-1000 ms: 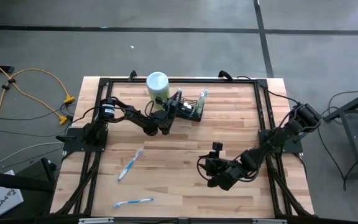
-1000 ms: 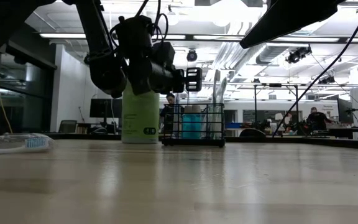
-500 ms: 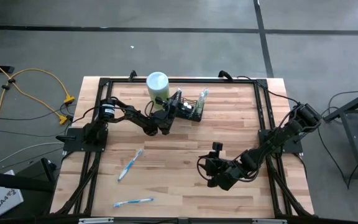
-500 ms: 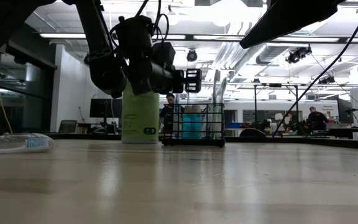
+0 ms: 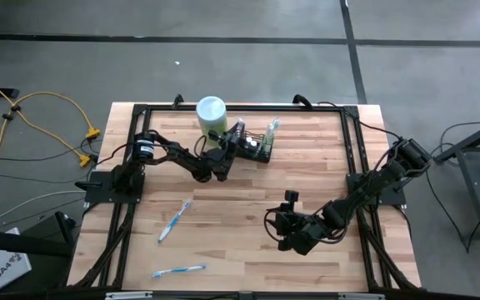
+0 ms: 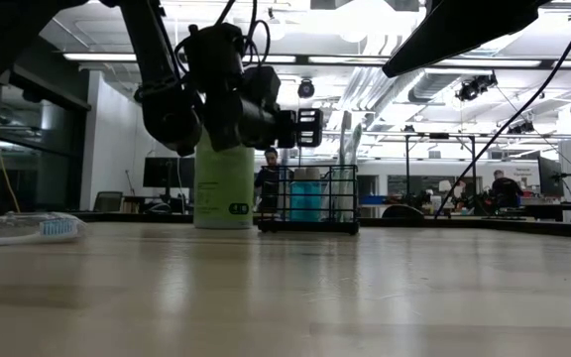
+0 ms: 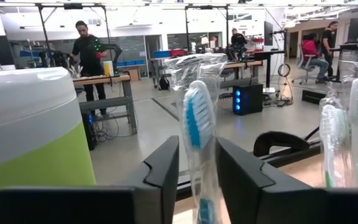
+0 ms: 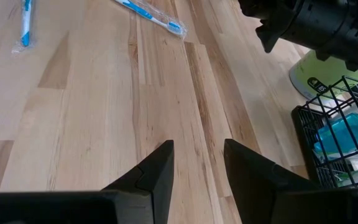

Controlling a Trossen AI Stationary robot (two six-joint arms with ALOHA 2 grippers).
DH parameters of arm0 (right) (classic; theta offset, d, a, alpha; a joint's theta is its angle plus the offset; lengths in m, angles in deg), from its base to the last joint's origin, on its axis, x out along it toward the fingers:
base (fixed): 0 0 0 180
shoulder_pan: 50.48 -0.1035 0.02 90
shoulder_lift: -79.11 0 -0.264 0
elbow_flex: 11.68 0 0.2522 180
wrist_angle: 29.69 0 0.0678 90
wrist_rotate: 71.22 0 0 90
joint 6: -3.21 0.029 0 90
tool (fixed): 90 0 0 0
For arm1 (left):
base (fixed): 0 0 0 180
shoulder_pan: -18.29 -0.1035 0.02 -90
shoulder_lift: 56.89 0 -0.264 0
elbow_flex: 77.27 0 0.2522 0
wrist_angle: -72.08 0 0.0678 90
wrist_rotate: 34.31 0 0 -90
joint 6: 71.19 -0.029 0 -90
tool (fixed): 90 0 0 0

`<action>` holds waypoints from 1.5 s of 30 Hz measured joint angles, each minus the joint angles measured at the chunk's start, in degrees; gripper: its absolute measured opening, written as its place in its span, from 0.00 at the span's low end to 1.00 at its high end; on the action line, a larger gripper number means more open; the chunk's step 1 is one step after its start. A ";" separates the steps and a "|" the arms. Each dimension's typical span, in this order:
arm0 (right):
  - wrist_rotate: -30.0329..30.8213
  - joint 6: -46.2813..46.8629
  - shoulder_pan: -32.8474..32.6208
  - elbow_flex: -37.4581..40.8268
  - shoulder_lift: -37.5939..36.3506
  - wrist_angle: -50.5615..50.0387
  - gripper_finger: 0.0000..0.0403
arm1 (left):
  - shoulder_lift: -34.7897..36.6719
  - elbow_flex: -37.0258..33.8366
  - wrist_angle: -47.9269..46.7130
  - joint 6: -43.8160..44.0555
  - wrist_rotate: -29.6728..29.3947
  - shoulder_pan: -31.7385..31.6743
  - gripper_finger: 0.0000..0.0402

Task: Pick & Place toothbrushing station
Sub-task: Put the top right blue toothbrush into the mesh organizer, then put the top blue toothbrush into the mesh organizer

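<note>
The black wire-mesh rectangular basket (image 5: 257, 146) shows an open grid pattern, and a turquoise block (image 6: 306, 194) shows through it. Just beside the dark left gripper (image 5: 238, 134) stands a pale green cylindrical canister (image 5: 211, 117) with a white lid. Between that gripper's black fingers (image 7: 164, 171) stands a blue-and-white toothbrush in a clear wrapper (image 7: 198, 130). Ahead of the dark right gripper (image 8: 197, 158) two more blue-and-white wrapped toothbrushes (image 5: 174, 220) lie on the light wooden table (image 5: 248, 200), striped with paler and browner planks.
</note>
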 joint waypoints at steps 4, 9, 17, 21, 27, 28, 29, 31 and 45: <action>-0.02 0.02 -0.02 0.00 0.00 -0.01 0.33 | 0.00 0.02 0.00 0.00 -0.52 0.38 0.31; -1.49 0.02 -0.04 0.00 -0.01 0.00 0.33 | 0.03 0.02 0.00 0.02 -1.07 0.81 0.32; -1.49 0.02 -0.07 0.00 -0.02 0.00 0.33 | 0.04 0.04 1.90 -2.60 -2.45 1.64 0.32; -1.49 0.02 -0.07 0.00 -0.02 0.00 0.33 | 0.09 0.11 3.97 -6.65 -5.66 3.02 0.32; -1.51 0.02 -0.07 0.00 -0.02 0.00 0.33 | 0.09 0.11 4.92 -8.85 -9.99 5.19 0.32; -1.51 0.02 -0.07 0.00 -0.02 0.00 0.33 | 0.09 0.11 4.94 -9.16 -10.32 5.49 0.32; -1.51 0.02 -0.07 0.00 -0.02 0.00 0.33 | 0.09 0.11 4.94 -9.44 -10.83 5.76 0.32; -1.53 0.32 -0.07 0.00 -0.02 0.00 0.33 | 0.09 0.11 4.92 -9.57 -11.47 6.15 0.32; -2.64 1.11 -0.07 0.00 -0.02 -0.04 0.33 | 0.09 0.11 5.11 -9.57 -15.52 9.66 0.32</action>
